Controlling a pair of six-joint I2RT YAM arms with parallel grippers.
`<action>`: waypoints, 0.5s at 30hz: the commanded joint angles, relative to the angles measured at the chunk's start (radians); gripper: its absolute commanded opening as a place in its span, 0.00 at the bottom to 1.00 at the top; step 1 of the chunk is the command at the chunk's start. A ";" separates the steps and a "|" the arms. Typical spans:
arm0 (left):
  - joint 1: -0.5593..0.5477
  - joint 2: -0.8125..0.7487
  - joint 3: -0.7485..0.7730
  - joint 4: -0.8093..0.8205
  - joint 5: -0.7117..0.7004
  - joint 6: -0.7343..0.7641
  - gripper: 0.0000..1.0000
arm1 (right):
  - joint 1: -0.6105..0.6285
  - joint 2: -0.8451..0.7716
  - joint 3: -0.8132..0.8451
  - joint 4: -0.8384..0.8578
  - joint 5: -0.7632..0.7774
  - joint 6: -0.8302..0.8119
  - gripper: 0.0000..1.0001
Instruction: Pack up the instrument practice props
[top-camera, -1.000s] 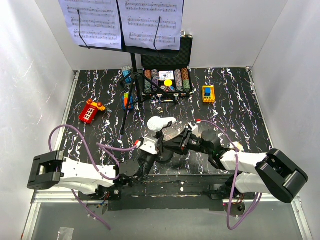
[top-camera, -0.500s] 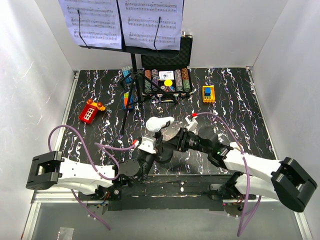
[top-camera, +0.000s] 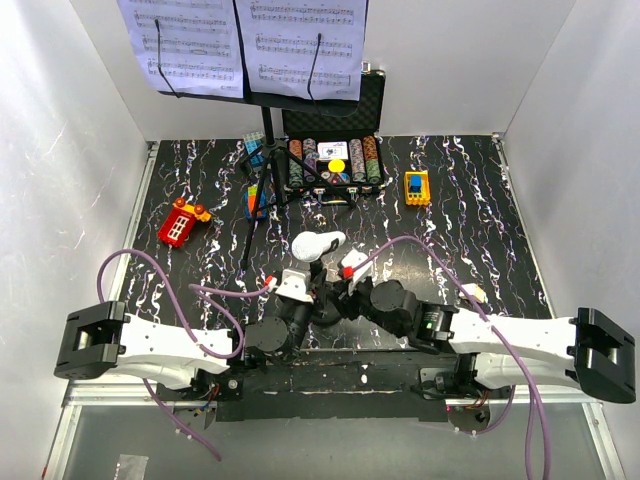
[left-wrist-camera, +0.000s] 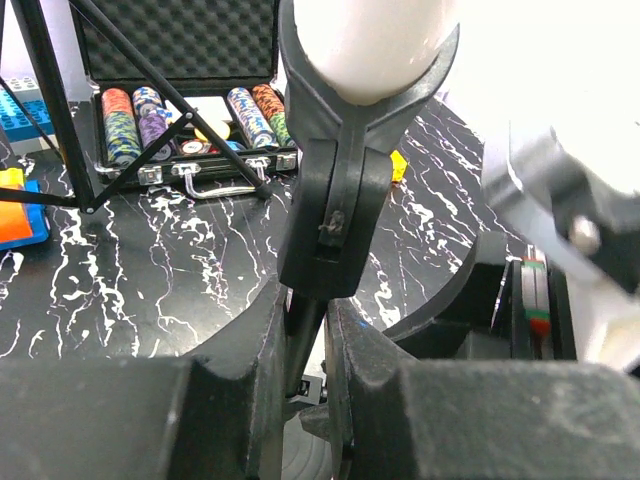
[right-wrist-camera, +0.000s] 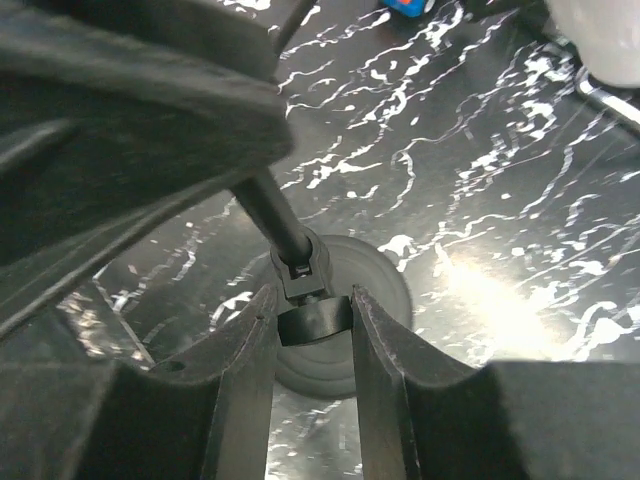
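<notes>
The white microphone (top-camera: 318, 245) sits in a black clip (left-wrist-camera: 338, 200) atop its thin stand rod. My left gripper (top-camera: 303, 302) (left-wrist-camera: 305, 370) is shut on that rod (left-wrist-camera: 300, 345) just below the clip. In the right wrist view, the right gripper (top-camera: 343, 296) (right-wrist-camera: 312, 325) is shut on the black knob (right-wrist-camera: 314, 322) at the rod's foot, over the round base (right-wrist-camera: 375, 300). The tall black music stand (top-camera: 266, 120) rises at the back left. Its desk holds white sheet-music pages (top-camera: 240, 45).
An open black case of poker chips (top-camera: 333, 155) lies behind the stand's tripod legs (top-camera: 255, 215). Toy blocks are scattered about: a red one (top-camera: 180, 222) on the left, a yellow one (top-camera: 417, 187) on the right, blue ones (top-camera: 254, 150) by the stand. White walls close three sides.
The right arm has turned its wrist and kept its gripper at the foot of the microphone stand. The left gripper has kept its hold on the rod.
</notes>
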 joint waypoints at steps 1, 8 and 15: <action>-0.030 0.091 -0.073 -0.295 0.030 -0.140 0.00 | 0.072 0.015 0.063 -0.002 0.230 -0.341 0.01; -0.030 0.085 -0.094 -0.264 0.023 -0.115 0.00 | 0.083 0.006 0.140 -0.186 0.232 -0.333 0.18; -0.030 0.089 -0.088 -0.264 0.019 -0.105 0.00 | -0.038 -0.161 0.190 -0.316 0.016 0.024 0.85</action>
